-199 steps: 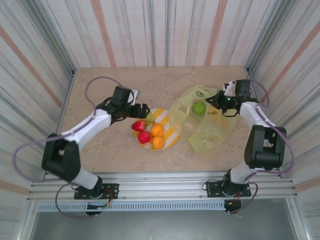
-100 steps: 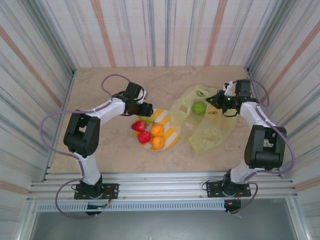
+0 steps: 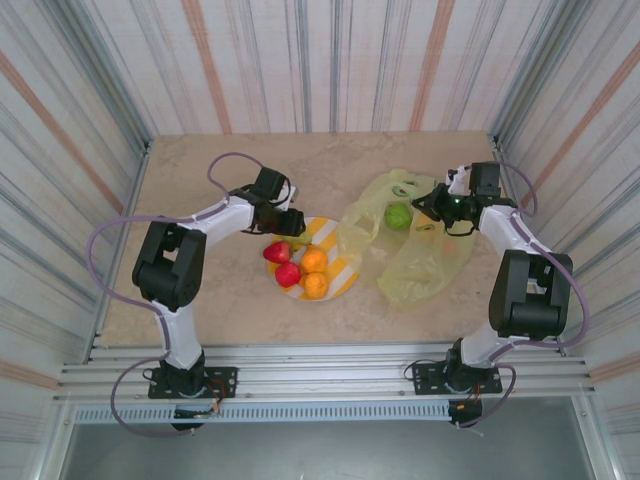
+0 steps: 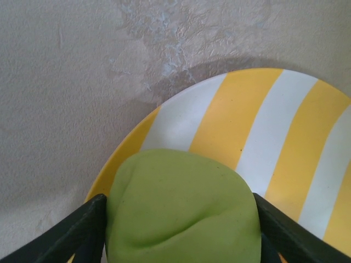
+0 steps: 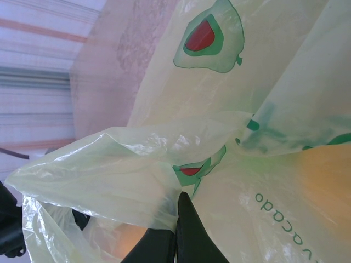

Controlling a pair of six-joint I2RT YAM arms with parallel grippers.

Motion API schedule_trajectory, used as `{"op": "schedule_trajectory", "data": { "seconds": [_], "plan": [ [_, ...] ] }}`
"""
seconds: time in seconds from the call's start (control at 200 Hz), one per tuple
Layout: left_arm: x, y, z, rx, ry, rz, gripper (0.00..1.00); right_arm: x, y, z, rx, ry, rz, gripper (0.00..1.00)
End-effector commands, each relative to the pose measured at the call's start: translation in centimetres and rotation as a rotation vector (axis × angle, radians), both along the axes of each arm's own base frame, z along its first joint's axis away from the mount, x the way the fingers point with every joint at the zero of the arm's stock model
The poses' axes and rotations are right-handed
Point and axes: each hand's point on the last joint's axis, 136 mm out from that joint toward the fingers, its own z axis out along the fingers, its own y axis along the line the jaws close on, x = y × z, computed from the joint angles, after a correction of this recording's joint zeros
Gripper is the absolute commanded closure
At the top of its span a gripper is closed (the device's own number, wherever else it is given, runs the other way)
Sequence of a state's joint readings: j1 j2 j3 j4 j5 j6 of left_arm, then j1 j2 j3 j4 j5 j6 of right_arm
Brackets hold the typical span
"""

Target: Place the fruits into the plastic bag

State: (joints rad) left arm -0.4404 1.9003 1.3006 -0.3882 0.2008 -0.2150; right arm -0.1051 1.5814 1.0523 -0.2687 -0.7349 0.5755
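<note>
Left wrist view is showing the left gripper (image 4: 179,200) standing partly open around a green fruit (image 4: 181,219). Both fingers (image 4: 82,233) are touching its sides while it is lying on the striped plate (image 4: 285,137). Beside it, the right gripper (image 5: 178,219) is pinching a fold of the plastic bag (image 5: 247,82) tightly. From above, a second green fruit (image 3: 399,215) is sitting inside the bag.

The bottom edge of the left wrist view cuts off the green fruit (image 4: 181,211) between the jaws of the left gripper (image 4: 179,204), so it cannot be told whether the fingers (image 4: 82,230) press it. The plate (image 4: 285,142) beyond the jaws runs out at the right edge. Beside the right gripper (image 5: 176,216), pinching the plastic bag (image 5: 274,71), an orange shape (image 5: 323,175) behind the plastic is too blurred to name.
</note>
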Motion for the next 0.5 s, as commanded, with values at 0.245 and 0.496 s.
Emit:
{"op": "schedule_trajectory", "data": {
  "seconds": [0.245, 0.496],
  "plan": [
    [1.0, -1.1, 6.6, -0.063, -0.186, 0.015, 0.45, -0.3, 0.3, 0.9, 0.028, -0.019, 0.017, 1.00],
    [-5.6, -3.2, 12.7, -0.137, -0.350, -0.038, 0.47, -0.3, 0.0, 1.4, 0.034, -0.035, 0.013, 1.00]
  ]
}}
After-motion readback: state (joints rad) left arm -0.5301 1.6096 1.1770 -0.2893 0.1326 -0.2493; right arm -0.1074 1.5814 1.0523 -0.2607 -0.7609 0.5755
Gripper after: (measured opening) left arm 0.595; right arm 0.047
